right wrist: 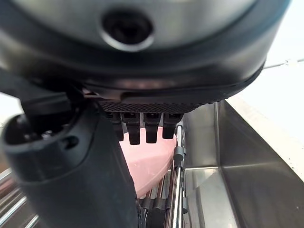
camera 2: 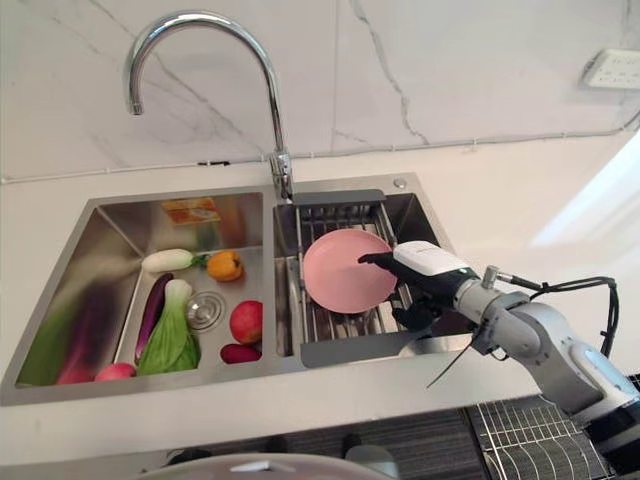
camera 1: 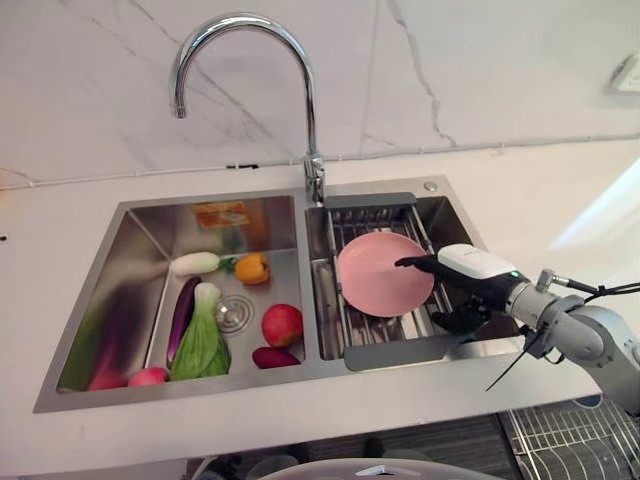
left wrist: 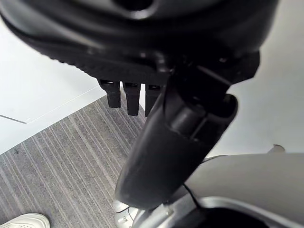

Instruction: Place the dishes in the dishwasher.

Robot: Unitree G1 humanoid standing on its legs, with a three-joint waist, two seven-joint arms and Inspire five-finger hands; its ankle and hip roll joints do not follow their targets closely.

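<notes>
Nearest you, at the lower right, the wire dishwasher rack (camera 1: 570, 440) is sitting below the counter edge. Your left hand (left wrist: 166, 156) is hanging over striped grey flooring (left wrist: 61, 156), its fingers open and holding nothing; a white shoe (left wrist: 26, 221) is showing at the floor's corner. Your right hand (camera 1: 465, 285) is reaching in over the sink's right basin, with the fingers (right wrist: 142, 126) lying across the top of the pink plate (camera 1: 383, 273) and the thumb below its rim, and it is open at the plate's right edge. The plate is sitting tilted on the drying rack (camera 1: 350, 330) inside that basin. In the left basin (camera 1: 130, 250), a red apple (camera 1: 282, 324), bok choy (camera 1: 203, 340), an aubergine (camera 1: 182, 312), a white radish (camera 1: 195, 263) and an orange pepper (camera 1: 252, 267) are lying loose. Beyond them, the chrome faucet (camera 1: 250, 60) is arching over against the marble wall (camera 1: 450, 70).
</notes>
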